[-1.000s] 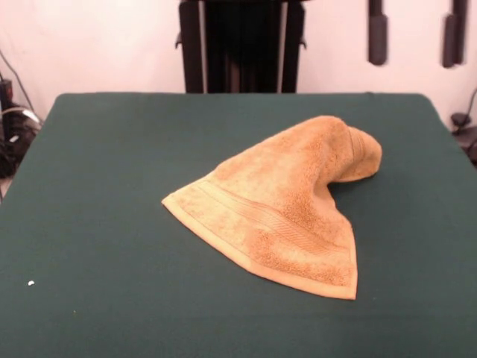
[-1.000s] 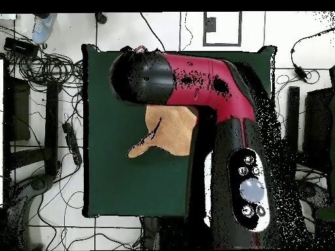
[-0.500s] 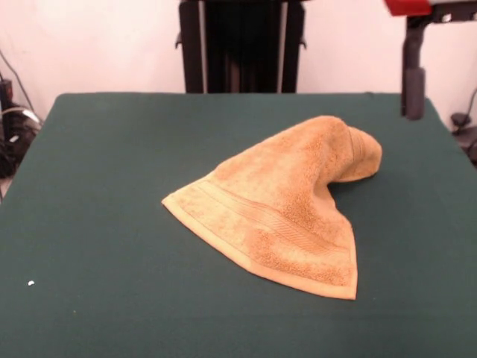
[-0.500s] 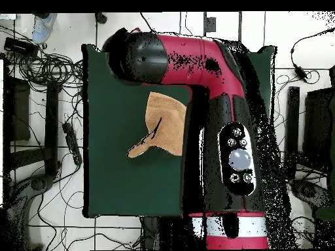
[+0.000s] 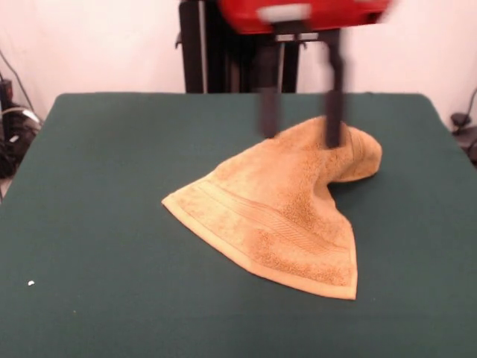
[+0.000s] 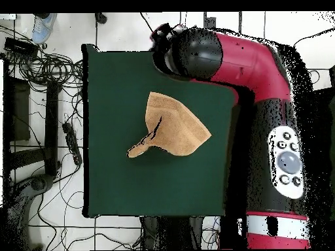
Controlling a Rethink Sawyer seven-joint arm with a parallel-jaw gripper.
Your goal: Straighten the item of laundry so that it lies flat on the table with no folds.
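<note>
The item of laundry (image 5: pixel 283 212) is an orange-tan towel lying crumpled on the green table (image 5: pixel 112 186), right of centre. Its near corner is spread flat with a ribbed band showing, and its far end is bunched into a raised hump. In the overhead view the towel (image 6: pixel 171 127) is a folded wedge with a narrow tail pointing to the lower left, on the table (image 6: pixel 118 183). My gripper (image 5: pixel 300 139) hangs blurred high up by the table's near edge, open, its two fingers wide apart with nothing between them. From overhead the arm's black wrist covers most of the gripper.
A small white speck (image 5: pixel 30 283) lies on the cloth at the near left. Cables (image 6: pixel 39 72) and dark stands crowd the floor left of the table in the overhead view. A shoe (image 6: pixel 42 26) shows at the top left corner.
The arm has swung from the right side of the front view to the middle, bringing the gripper across by the table's near edge. The towel has not moved.
</note>
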